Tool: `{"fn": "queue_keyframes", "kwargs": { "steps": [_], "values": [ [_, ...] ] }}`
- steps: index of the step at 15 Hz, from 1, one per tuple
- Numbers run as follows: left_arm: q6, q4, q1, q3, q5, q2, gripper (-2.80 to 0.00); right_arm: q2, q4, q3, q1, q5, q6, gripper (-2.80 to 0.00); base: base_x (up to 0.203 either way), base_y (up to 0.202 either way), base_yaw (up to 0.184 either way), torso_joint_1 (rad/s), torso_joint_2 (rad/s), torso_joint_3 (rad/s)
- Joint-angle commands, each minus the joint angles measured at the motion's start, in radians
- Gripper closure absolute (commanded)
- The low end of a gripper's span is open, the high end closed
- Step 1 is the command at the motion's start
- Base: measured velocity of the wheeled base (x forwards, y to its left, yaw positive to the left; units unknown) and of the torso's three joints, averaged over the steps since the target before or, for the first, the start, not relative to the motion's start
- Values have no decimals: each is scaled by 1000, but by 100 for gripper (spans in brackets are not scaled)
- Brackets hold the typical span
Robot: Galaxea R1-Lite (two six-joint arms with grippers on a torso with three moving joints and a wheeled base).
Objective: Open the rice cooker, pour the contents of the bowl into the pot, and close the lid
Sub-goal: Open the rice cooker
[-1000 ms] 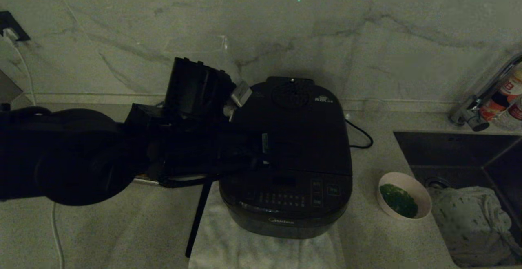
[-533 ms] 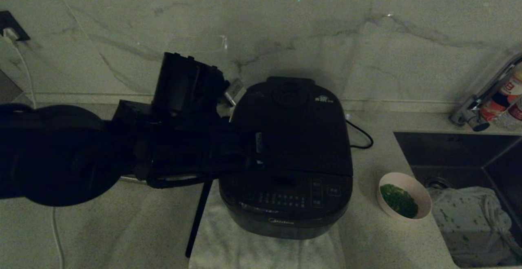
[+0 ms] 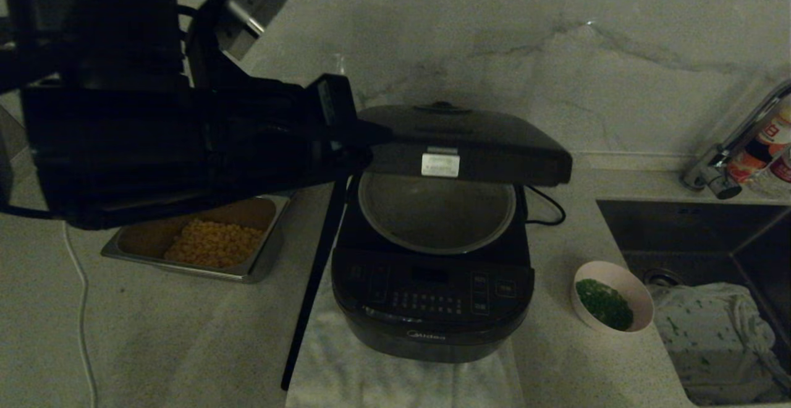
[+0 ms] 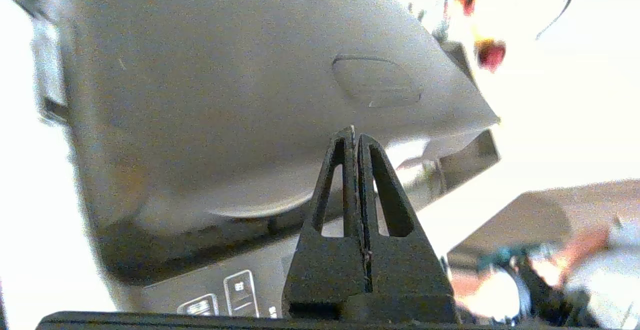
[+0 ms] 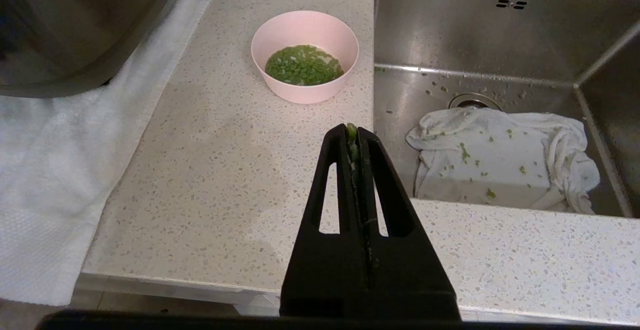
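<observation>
left gripper [image 4: 356, 135]: mine, fingers pressed flat together, nothing pinched between them. Tips sit against the left edge of the lid [image 3: 460, 142]; whether they press it from under or from the side I can't make out in this light.
left arm: raised high, reaching in from the left at lid height.
lid: hinged partway up, roughly level over the back half of the rice cooker [image 3: 432, 297], white label on its front edge facing me.
pot [image 3: 436, 213]: exposed under the lid, grey inside, looks bare from the head view.
rice cooker: sits on a white towel [image 3: 395, 377], button panel and logo toward me, black cord [image 3: 547, 207] running off behind it to the right.
bowl [image 3: 612, 297]: on the counter just right of the cooker, close to the sink [image 3: 698, 229] edge, upright.
contents of the bowl [image 5: 304, 65]: chopped green bits, low layer covering the bottom.
right gripper [image 5: 352, 142]: mine, parked above the counter's front edge, short of the bowl, fingers closed, with a green scrap stuck at the tips.
steel tray [image 3: 247, 269]: left of the cooker, partly under my left arm, yellow kernels [image 3: 213, 244] inside.
sink: white cloth [image 5: 500, 157] bunched in it, flecked with green.
faucet [image 3: 723, 161]: behind the sink, at the back right.
</observation>
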Motion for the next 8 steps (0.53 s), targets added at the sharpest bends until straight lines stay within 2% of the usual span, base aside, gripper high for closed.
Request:
{"fn": "queue_keyframes", "kwargs": {
  "steps": [1, 5, 8],
  "values": [
    [12, -5, 1, -36, 14, -86, 0, -1, 0, -1, 0, 0, 0, 0, 0, 0, 0, 0, 0, 0],
    [57, 18, 1, -96, 18, -191, 0, -1, 0, -1, 0, 0, 0, 0, 0, 0, 0, 0, 0, 0],
    [62, 191, 0, -91, 8, -229, 0, -1, 0, 1, 0, 0, 0, 0, 0, 0, 0, 0, 0, 0]
  ]
}}
